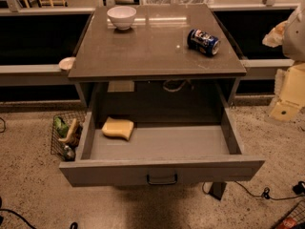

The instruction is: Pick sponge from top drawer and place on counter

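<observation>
The pale yellow sponge (118, 128) lies in the back left corner of the open top drawer (181, 144), flat on its floor. The drawer is pulled fully out, and its grey front panel with a dark pull handle (162, 179) faces me. Above it is the glossy grey-brown counter (143, 51). My gripper (287, 97), cream-coloured, hangs at the far right edge of the view. It is beside the cabinet, well to the right of the drawer and far from the sponge, and it holds nothing that I can see.
A white bowl (121, 17) stands at the counter's back left. A blue can (203, 42) lies on its side at the right. A wire basket (66, 135) with items sits on the floor left of the drawer. Cables (267, 194) run on the floor at the right.
</observation>
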